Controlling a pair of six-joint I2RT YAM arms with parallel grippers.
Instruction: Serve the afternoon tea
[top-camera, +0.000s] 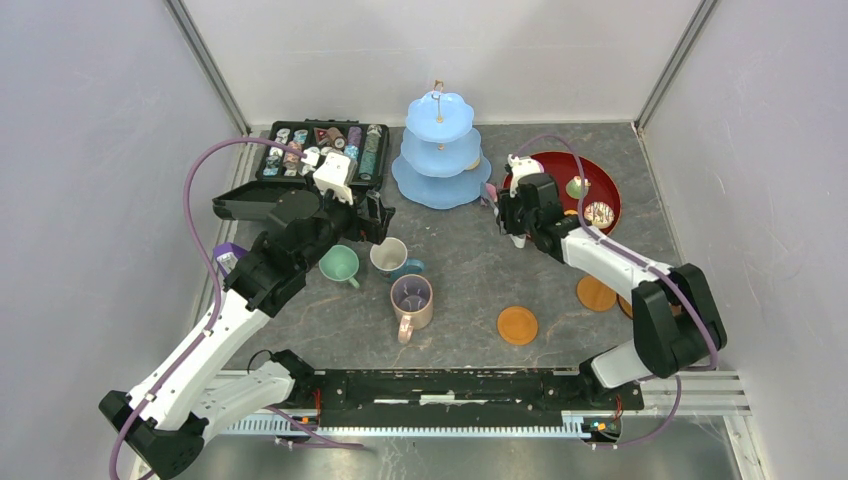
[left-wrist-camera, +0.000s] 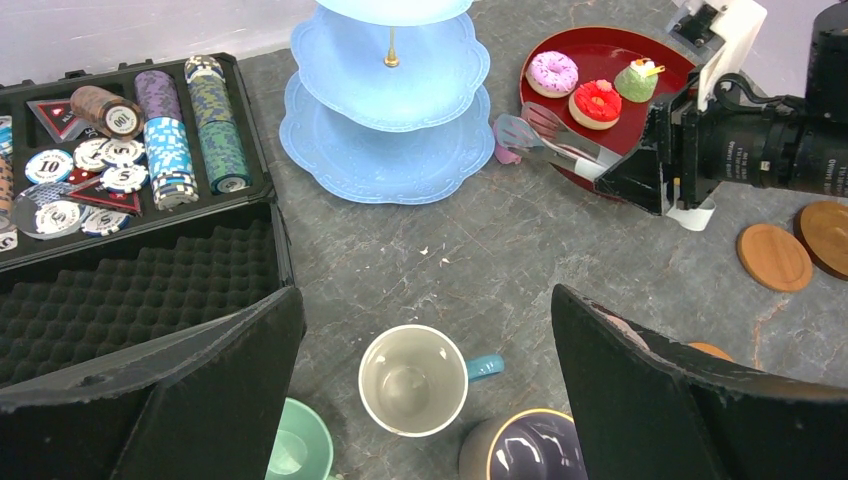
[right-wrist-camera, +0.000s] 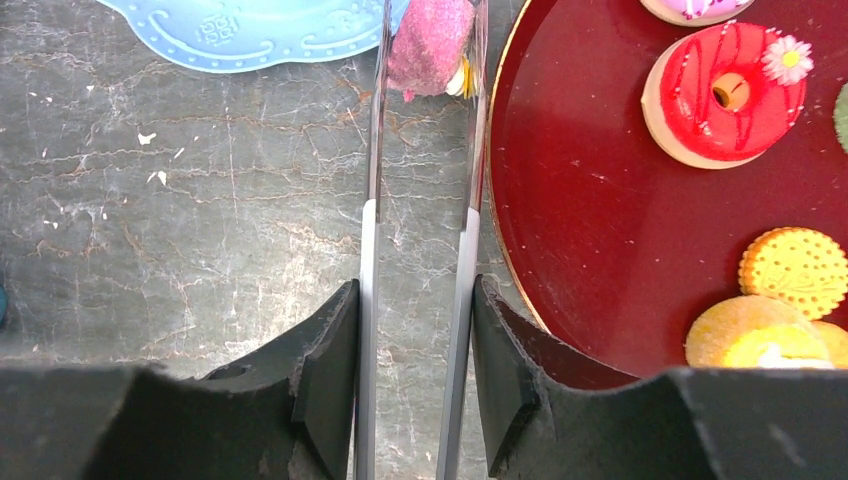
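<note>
At centre right of the overhead view, the right jaws are partway closed on a pair of metal tongs (right-wrist-camera: 462, 260), with the two steel arms pinched between the black pads. At the top of the right wrist view, the tongs' tips grip a pink sugared pastry (right-wrist-camera: 430, 45). It sits over the grey stone worktop (right-wrist-camera: 200, 220), in the gap between the scalloped rim of the pale-blue three-tier stand (top-camera: 425, 185) and the gold edge of the round red tray (right-wrist-camera: 600, 250). Whether the pastry touches the worktop cannot be told.

A red-iced doughnut (right-wrist-camera: 725, 95) and a yellow biscuit (right-wrist-camera: 797, 270) lie on the tray at the right of that view. The left wrist view also shows a pink doughnut (left-wrist-camera: 553, 72) and a green pastry (left-wrist-camera: 637, 80) there.

At centre left of the overhead view, the left jaws stand wide open, holding nothing, above a cluster of mugs. The mint green mug (top-camera: 338, 264) and the white-and-blue mug (top-camera: 390, 256) stand side by side, and the tall pink-purple mug (top-camera: 411, 298) is just below them in the frame.

Round brown coasters lie at lower right, one (top-camera: 517, 325) near the centre and another (top-camera: 596, 293) beside the right arm. At upper left, a black case (left-wrist-camera: 150, 290) lies open, holding stacked chips.
</note>
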